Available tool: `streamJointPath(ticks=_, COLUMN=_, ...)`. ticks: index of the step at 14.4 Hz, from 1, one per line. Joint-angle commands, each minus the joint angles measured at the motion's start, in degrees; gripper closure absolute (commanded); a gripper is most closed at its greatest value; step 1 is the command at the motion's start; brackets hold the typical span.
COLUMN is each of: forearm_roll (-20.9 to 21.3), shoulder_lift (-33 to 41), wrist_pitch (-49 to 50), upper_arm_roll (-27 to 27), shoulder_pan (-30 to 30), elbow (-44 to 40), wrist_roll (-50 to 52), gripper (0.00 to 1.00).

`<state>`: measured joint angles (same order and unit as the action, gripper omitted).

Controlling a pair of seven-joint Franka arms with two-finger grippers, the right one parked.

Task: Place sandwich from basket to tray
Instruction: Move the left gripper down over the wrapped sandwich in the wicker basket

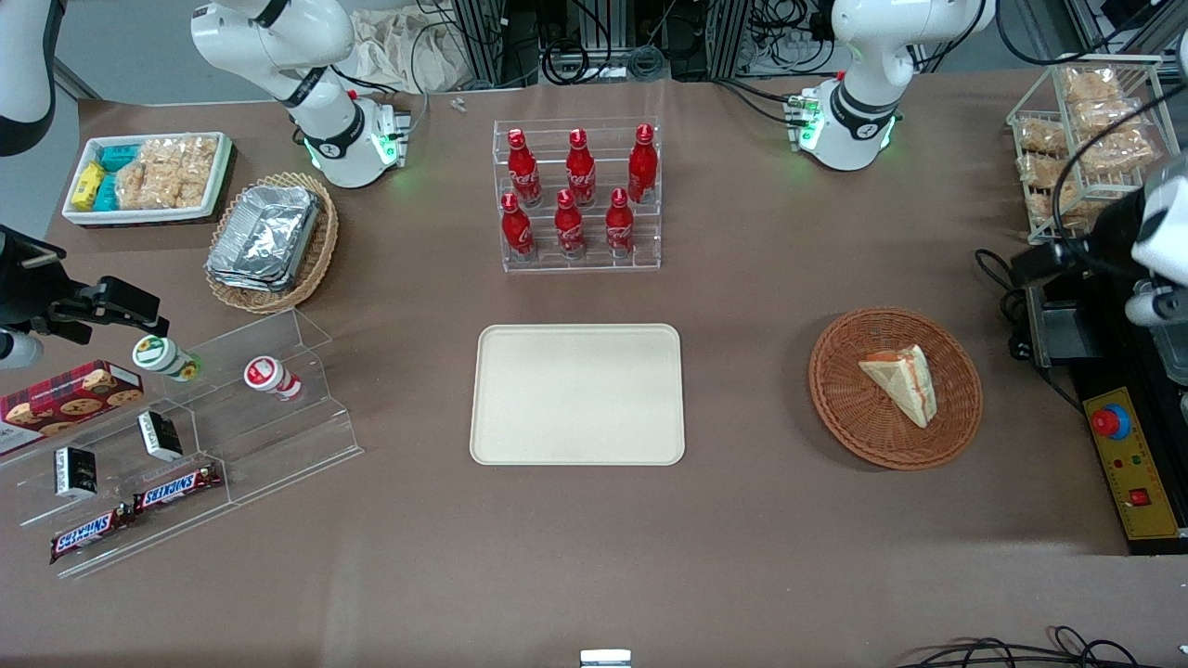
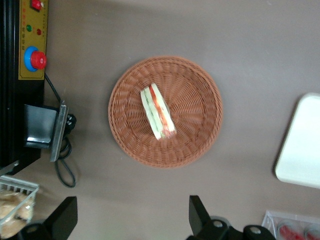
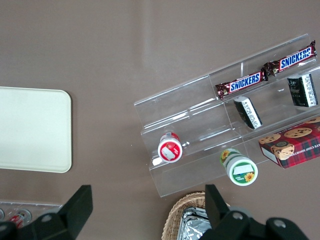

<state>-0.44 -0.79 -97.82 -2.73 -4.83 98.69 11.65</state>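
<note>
The sandwich [image 1: 900,380] [image 2: 157,117], a pale wedge with red and green filling, lies in the round reddish-brown basket [image 1: 835,390] [image 2: 200,100]. The beige tray [image 1: 575,394] [image 2: 302,145] lies flat at the table's middle, beside the basket, with nothing on it. My gripper [image 1: 1049,255] [image 2: 132,217] hangs high over the working arm's end of the table, apart from the basket and farther from the front camera than it. Its fingers [image 2: 200,215] stand wide open with only bare table between them.
A rack of red bottles [image 1: 580,199] stands farther from the front camera than the tray. At the working arm's end sit a yellow control box with a red button [image 1: 1128,459] [image 2: 32,45], a black bracket with cables [image 1: 1058,334] and a wire rack of snacks [image 1: 1086,139].
</note>
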Motion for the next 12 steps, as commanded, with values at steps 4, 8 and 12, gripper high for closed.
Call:
streamJointPath(ticks=4, forearm_roll=-0.79, shoulder_lift=-0.7, wrist_pitch=-21.24, upper_arm_roll=-0.43, shoulder_pan=-0.18, elbow=19.76, wrist_roll=15.38, gripper=0.0)
streamJointPath(ticks=8, forearm_roll=-0.7, shoulder_lift=-6.23, wrist_pitch=-33.04, upper_arm_roll=-0.96, shoulder_pan=0.61, elbow=25.59, wrist_roll=23.22, gripper=0.0)
streamJointPath(ticks=12, forearm_roll=-0.7, shoulder_lift=-9.05, wrist_pitch=-33.66, upper_arm_roll=-0.87, shoulder_pan=2.28, elbow=25.67, wrist_roll=26.05, gripper=0.0)
